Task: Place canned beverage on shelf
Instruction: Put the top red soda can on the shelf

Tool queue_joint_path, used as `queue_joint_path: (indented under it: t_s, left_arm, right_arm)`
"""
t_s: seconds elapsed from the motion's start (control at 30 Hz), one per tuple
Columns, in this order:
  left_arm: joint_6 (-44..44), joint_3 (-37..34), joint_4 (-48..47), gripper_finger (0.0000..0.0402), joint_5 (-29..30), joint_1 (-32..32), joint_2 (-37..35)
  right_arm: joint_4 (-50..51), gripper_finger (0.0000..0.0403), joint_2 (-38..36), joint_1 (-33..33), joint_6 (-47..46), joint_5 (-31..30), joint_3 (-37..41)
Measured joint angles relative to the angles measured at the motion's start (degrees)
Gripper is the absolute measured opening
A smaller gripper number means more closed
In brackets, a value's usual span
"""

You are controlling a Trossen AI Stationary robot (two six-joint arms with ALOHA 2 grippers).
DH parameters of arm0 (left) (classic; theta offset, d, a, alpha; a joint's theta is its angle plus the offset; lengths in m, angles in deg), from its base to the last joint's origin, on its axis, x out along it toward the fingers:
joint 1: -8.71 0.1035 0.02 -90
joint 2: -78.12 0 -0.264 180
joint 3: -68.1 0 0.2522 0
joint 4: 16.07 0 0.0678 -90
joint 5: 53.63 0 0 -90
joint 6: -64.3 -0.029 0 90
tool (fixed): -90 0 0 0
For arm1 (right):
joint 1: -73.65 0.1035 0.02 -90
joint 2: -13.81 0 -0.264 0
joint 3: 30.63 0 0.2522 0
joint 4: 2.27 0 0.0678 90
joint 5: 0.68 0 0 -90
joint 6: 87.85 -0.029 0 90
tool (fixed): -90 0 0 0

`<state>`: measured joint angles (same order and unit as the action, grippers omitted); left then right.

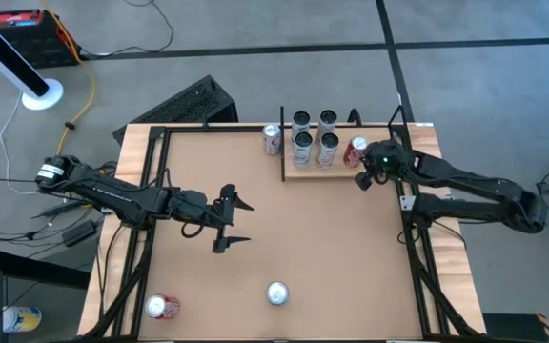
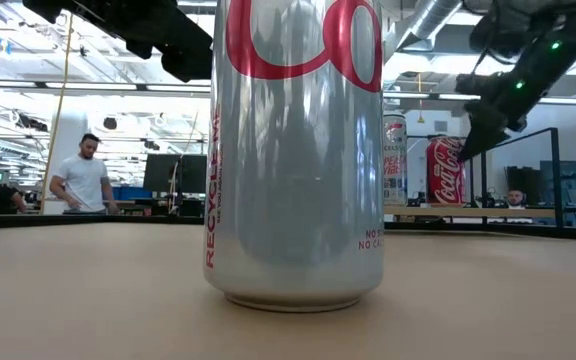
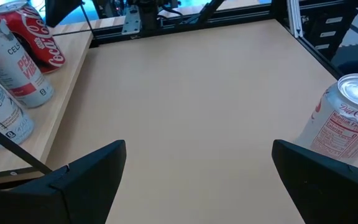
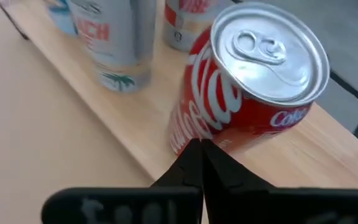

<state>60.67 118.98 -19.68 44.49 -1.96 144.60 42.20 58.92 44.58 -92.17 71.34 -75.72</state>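
- Eight cans in all: on the shelf [image 1: 336, 168] stand four tall silver cans [image 1: 314, 136] in a two-by-two block and one red cola can [image 1: 356, 151] at its right end.
- One silver-and-pink can [image 1: 272, 139] stands on the desk [image 1: 284, 238] just left of the shelf's black post.
- Near the desk's front edge stand a Diet Coke can [image 1: 276, 293] and a red can [image 1: 162, 307], well apart.
- The right gripper [image 1: 363, 180] has its fingers pressed together, holding nothing, tips just beside the red cola can at the shelf's front edge.
- The left gripper [image 1: 238, 221] hangs over the bare middle of the desk, fingers spread wide and empty.
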Motion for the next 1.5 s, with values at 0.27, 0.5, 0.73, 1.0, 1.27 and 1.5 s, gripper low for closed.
queue_joint_path:
  t_s: [0.27,0.5,0.73,1.0,1.27,1.5]
  left_arm:
    - [-0.12,0.00,-0.17,0.0389,0.00,0.00,-0.01]
    - [-0.18,0.00,-0.22,0.0389,0.02,0.00,0.00]
    - [-0.49,0.00,-0.40,0.0389,0.03,0.00,0.00]
    - [-0.35,0.00,-0.39,0.0389,0.09,0.00,0.00]
    - [-0.38,0.00,-0.39,0.0389,0.14,0.00,0.00]
    - [-0.38,0.00,-0.39,0.0389,0.17,0.00,0.00]
  right_arm:
    - [-3.15,0.0018,5.79,-5.64,4.56,0.02,0.00]
    - [-6.08,0.0018,8.89,-7.98,6.32,1.33,0.00]
    - [-4.91,0.0018,10.18,-7.65,7.15,11.76,0.00]
    - [-10.55,0.0018,10.46,-9.06,7.80,11.87,0.02]
    - [-13.03,0.0018,10.46,-11.82,9.05,11.85,0.02]
    - [-14.62,0.0018,10.48,-14.26,9.98,11.89,0.04]
